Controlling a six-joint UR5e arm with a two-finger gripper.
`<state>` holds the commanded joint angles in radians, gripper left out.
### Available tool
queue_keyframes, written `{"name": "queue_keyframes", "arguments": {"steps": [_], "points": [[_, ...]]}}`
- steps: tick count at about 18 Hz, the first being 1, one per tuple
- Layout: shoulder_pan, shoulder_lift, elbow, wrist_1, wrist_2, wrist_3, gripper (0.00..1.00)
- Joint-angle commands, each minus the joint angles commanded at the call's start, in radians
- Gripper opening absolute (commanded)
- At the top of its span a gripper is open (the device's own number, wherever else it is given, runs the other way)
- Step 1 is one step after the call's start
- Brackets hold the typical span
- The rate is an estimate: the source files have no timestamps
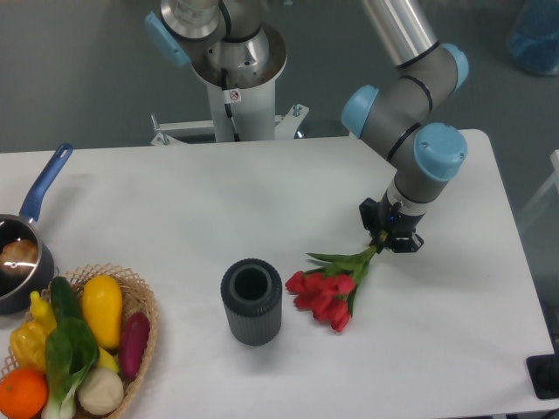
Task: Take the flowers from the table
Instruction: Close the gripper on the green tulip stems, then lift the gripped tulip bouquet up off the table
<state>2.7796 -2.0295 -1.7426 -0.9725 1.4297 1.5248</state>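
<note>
White bench (175, 201) under everything, grey vase (251, 302) standing near the middle. My pincer (389, 237) is clamped tight on the stem end of the flowers (327, 286), red heads drooping down-left, just right of the vase. Can't tell if they're touching the bench.

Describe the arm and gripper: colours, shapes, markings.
The arm is a chain of silver-grey metal tubes and dark grey cylindrical joints with round light-blue end caps. The gripper is small, black and two-fingered, on the last joint. No cables or markings are legible on them.
</note>
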Motion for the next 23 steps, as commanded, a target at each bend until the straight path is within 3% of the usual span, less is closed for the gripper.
{"name": "queue_keyframes", "arguments": {"steps": [10, 23], "points": [[-0.003, 0.035, 0.011, 0.0, -0.024, -0.003, 0.19], [-0.006, 0.094, 0.109, -0.002, -0.253, -0.115, 0.19]]}}
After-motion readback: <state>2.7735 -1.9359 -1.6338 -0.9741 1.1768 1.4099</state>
